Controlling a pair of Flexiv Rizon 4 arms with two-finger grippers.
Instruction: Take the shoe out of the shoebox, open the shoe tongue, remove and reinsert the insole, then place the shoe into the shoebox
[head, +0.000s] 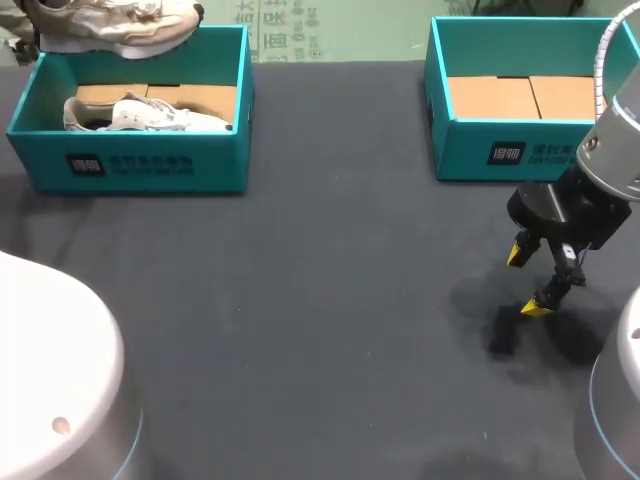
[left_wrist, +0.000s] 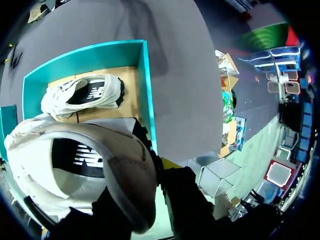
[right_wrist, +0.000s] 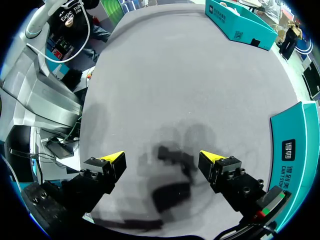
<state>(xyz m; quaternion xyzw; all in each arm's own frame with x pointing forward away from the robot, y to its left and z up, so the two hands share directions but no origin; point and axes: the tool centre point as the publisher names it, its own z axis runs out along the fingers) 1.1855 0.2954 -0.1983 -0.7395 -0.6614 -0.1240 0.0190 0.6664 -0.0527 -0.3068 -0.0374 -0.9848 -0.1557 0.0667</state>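
The left gripper (left_wrist: 159, 172) seems clamped on the heel of a white shoe (head: 115, 25), though the shoe hides most of its fingers. It holds the shoe clear above the teal shoebox (head: 130, 165) at ten o'clock on the table (head: 320, 300), likely ready to set it back in the box, while a second shoe (head: 145, 115) lies inside. The right gripper (head: 530, 280) hovers at four o'clock, jaws wide and empty, probably positioned to assist.

Bare table (head: 320, 300) stretches wide between the two teal boxes. In the left shoebox (head: 130, 165), one shoe (head: 140, 115) lies along the near wall, and the lifted shoe (head: 110, 25) hangs over its far rim. The right shoebox (head: 520, 150) walls rise just beyond the spread right gripper (head: 535, 280).
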